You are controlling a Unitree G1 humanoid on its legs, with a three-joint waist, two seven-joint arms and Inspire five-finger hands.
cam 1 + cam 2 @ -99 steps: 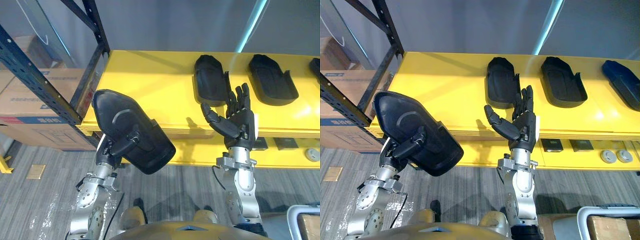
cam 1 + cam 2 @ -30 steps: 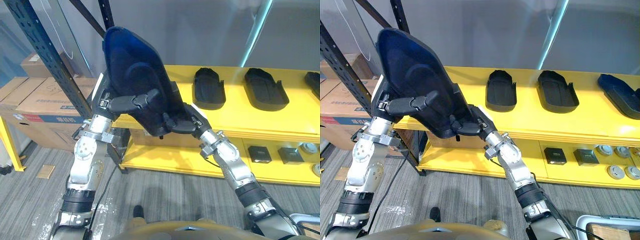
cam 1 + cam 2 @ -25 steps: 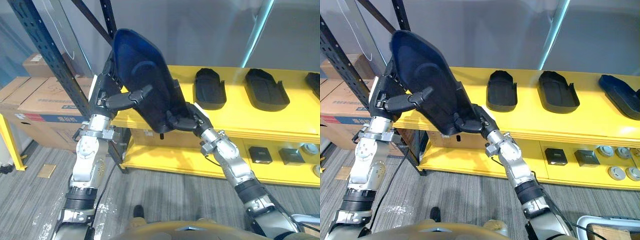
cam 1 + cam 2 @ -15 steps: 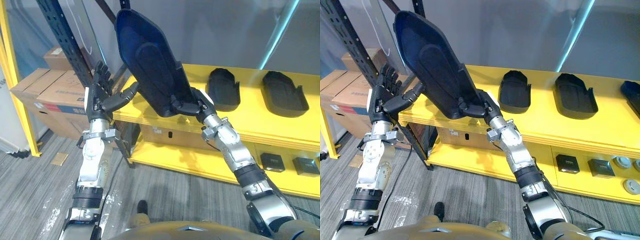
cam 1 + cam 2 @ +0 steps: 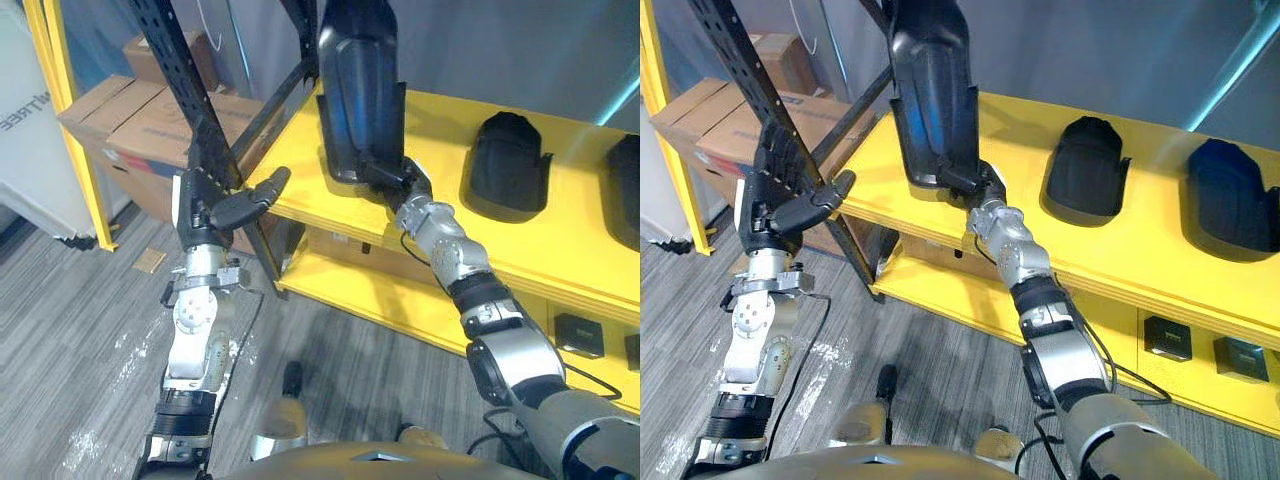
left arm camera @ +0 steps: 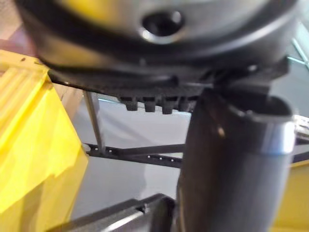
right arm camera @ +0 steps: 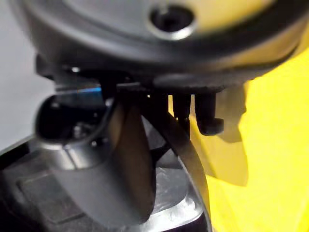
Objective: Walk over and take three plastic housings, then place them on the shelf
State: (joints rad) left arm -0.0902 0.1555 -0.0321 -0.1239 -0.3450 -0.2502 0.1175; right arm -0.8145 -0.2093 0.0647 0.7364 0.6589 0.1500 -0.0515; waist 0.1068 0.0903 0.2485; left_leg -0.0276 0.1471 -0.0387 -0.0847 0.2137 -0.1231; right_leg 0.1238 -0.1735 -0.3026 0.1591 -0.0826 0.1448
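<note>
- Left of centre, nearest: dark left hand (image 5: 210, 208), spread and empty, thumb out, held beside the black perforated steel rack post (image 5: 190, 110); likely kept clear of the set-down.
- Centre: dark right hand (image 5: 400, 185), pinching the bottom edge of the glossy black moulded plastic housing (image 5: 355, 80).
- Top centre: housing stood on end, its lower end at or just above the flat yellow shelf board (image 5: 440, 240); contact cannot be told. Probably gripped low to tip it flat.
- Right, farther back: two matching black plastic housings (image 5: 510, 165), flat and apart on the board, leaving the left spot free.

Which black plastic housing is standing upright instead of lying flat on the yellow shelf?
The leftmost black plastic housing, gripped at its lower end by the right hand. The middle housing and the rightmost housing lie flat on the yellow shelf.
</note>
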